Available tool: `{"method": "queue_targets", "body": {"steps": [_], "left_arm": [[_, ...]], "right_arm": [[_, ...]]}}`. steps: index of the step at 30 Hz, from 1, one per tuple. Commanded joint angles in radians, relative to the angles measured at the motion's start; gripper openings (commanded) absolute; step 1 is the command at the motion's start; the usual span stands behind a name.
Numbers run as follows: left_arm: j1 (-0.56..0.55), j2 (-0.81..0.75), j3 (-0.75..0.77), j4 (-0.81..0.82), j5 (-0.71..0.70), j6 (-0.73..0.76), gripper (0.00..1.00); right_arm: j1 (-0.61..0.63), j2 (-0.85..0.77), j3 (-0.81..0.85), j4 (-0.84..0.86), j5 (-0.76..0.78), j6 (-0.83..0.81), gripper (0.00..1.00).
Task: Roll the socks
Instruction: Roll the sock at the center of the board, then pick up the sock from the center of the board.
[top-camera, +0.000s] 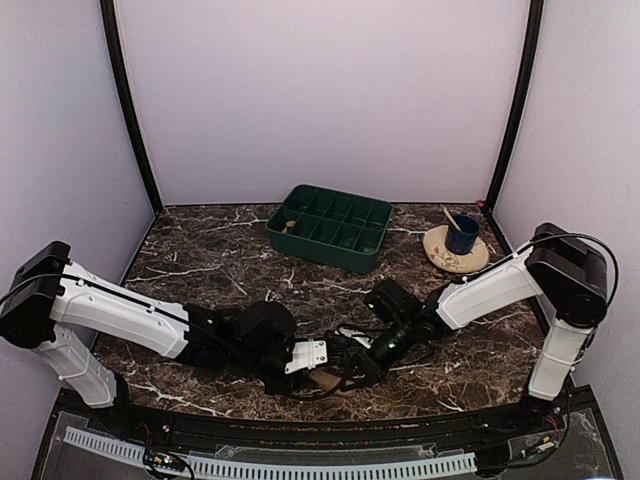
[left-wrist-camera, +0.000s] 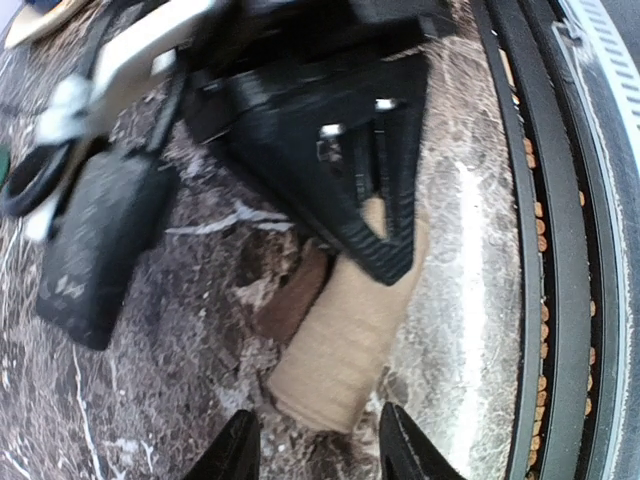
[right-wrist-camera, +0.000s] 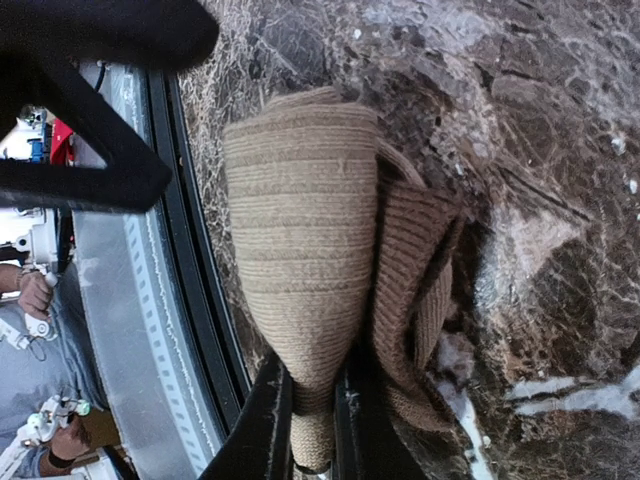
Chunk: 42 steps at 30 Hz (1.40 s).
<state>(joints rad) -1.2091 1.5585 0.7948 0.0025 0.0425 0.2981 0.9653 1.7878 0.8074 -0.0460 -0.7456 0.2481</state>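
Observation:
The tan sock (left-wrist-camera: 345, 335) lies rolled into a tube near the table's front edge, and it also shows in the right wrist view (right-wrist-camera: 300, 220). My right gripper (right-wrist-camera: 313, 420) is shut on its narrow end. A darker brown ribbed sock (right-wrist-camera: 412, 285) lies folded against the tan one, seen as a brown patch (left-wrist-camera: 295, 300) in the left wrist view; no argyle pattern shows. My left gripper (left-wrist-camera: 318, 450) is open, its fingertips just short of the roll's free end, one to each side. In the top view both grippers (top-camera: 338, 380) (top-camera: 358, 368) meet over the socks, which are almost hidden.
A green compartment tray (top-camera: 330, 228) stands at the back centre. A tan plate (top-camera: 440, 250) with a blue cup (top-camera: 462, 234) sits at the back right. The black front rail (left-wrist-camera: 560, 250) runs close beside the socks.

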Motion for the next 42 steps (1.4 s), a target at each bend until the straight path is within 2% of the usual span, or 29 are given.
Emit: {"method": "queue_targets", "body": {"steps": [1,20,32,42], "left_arm": [[-0.048,0.035,0.012,0.02,-0.082,0.099,0.44],[-0.149,0.084,0.008,0.146,-0.167,0.262,0.45],[-0.172,0.132,0.021,0.166,-0.138,0.294,0.45],[-0.184,0.207,0.042,0.234,-0.19,0.324,0.45]], "right_arm": [[-0.016,0.044,-0.005,-0.081,-0.035,0.027,0.0],[-0.046,0.101,-0.013,-0.058,-0.139,0.068,0.0],[-0.051,0.111,-0.017,-0.046,-0.158,0.08,0.0],[-0.053,0.122,-0.019,-0.043,-0.175,0.084,0.0]]}}
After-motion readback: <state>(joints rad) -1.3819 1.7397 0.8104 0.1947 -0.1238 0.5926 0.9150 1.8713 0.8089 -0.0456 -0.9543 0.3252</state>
